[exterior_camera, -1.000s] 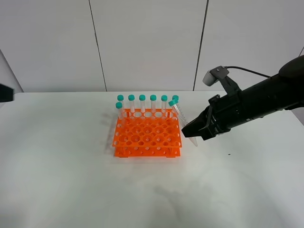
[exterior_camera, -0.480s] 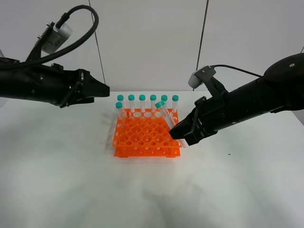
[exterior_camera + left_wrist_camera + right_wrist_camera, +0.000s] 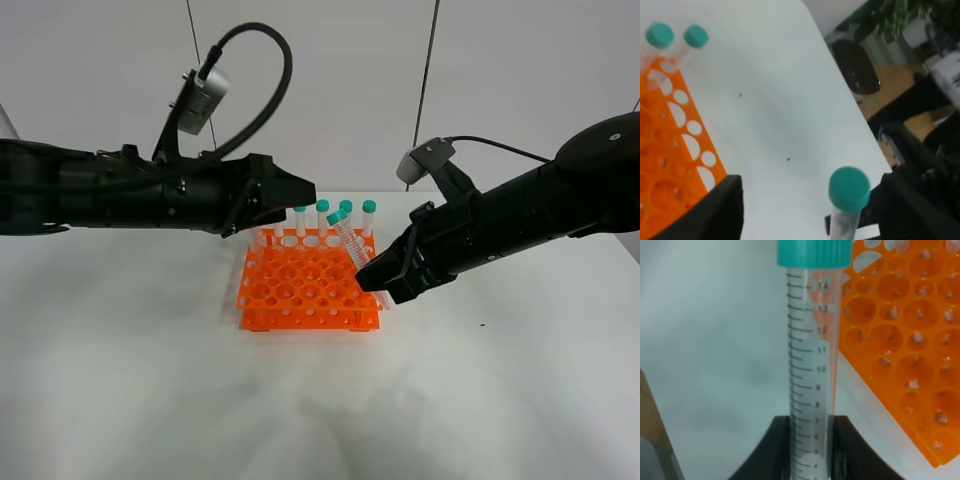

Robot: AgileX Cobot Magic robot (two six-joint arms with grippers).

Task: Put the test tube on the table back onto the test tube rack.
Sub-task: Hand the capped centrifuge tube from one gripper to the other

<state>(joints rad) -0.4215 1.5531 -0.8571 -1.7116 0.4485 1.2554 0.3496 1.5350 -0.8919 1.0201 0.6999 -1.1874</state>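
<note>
My right gripper [image 3: 378, 283] is shut on the lower part of the test tube [image 3: 351, 243], a clear tube with a teal cap. It holds the tube tilted over the right end of the orange test tube rack [image 3: 305, 290] on the white table [image 3: 150, 380]. In the right wrist view the tube [image 3: 812, 365] stands between the black fingers [image 3: 782, 450], with the rack [image 3: 900, 350] beside it. My left gripper [image 3: 305, 193] is open above the rack's back row, short of the tube's cap. The left wrist view shows that cap [image 3: 849, 187] and the rack [image 3: 670, 150].
Several other capped tubes [image 3: 346, 208] stand in the rack's back row; the left arm hides some of them. Two of their caps [image 3: 660, 35] show in the left wrist view. A grey panelled wall [image 3: 320, 90] stands behind the table.
My left arm has come in from the left and reached over the rack's back row. My right gripper first carried the tube left over the rack, then stayed still.
</note>
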